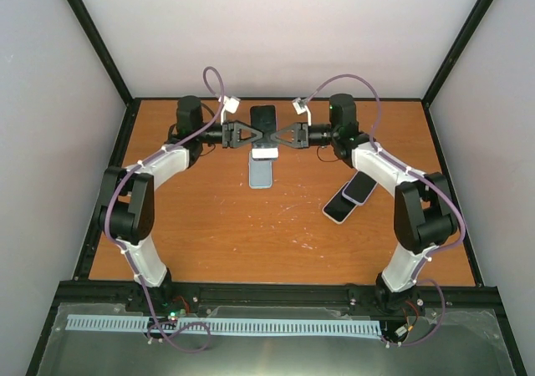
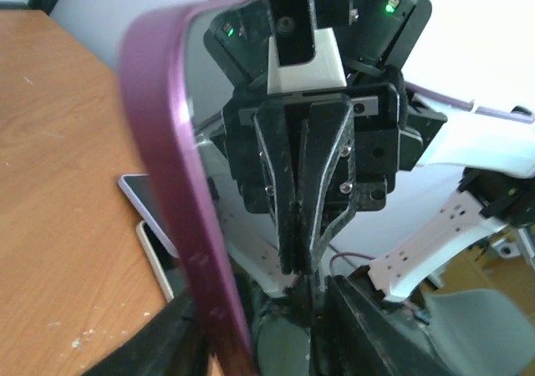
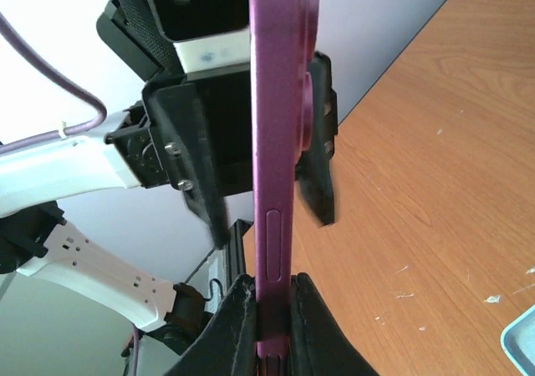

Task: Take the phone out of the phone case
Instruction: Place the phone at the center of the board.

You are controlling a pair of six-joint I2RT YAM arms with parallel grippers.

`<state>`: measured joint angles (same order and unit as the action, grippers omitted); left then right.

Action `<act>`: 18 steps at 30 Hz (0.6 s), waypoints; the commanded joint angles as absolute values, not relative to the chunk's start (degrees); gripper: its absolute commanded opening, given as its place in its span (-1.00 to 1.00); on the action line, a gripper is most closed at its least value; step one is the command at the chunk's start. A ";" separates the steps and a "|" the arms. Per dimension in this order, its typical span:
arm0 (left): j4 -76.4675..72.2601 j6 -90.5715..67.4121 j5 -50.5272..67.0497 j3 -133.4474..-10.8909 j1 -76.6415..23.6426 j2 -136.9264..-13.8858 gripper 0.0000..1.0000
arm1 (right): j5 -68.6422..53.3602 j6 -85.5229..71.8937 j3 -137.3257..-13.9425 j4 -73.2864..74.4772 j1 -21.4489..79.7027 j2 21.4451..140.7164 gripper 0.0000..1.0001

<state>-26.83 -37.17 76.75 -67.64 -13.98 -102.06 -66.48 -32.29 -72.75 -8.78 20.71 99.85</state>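
Right claw (image 3: 272,313) clamps the purple rectangular phone; left claw (image 1: 257,134), I cannot tell. Pull unevenly and you could drop it.

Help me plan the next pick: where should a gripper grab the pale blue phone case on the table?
Probably pinch the pale blue phone case across its long edges, from straight above: lying flat on the table, it offers only that narrow width.

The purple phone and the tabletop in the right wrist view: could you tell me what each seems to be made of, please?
The purple phone: a smooth satin shell with a soft sheen along its edge, probably hard plastic or coated metal; I cannot tell which. The tabletop: orange-brown wood grain, matte, likely laminate or veneer, with small white scuffs.
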 commanded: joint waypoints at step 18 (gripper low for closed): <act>18.15 -5.59 50.49 -72.87 -1.91 -94.04 1.00 | -61.25 -19.52 -76.36 15.35 14.62 112.10 -0.94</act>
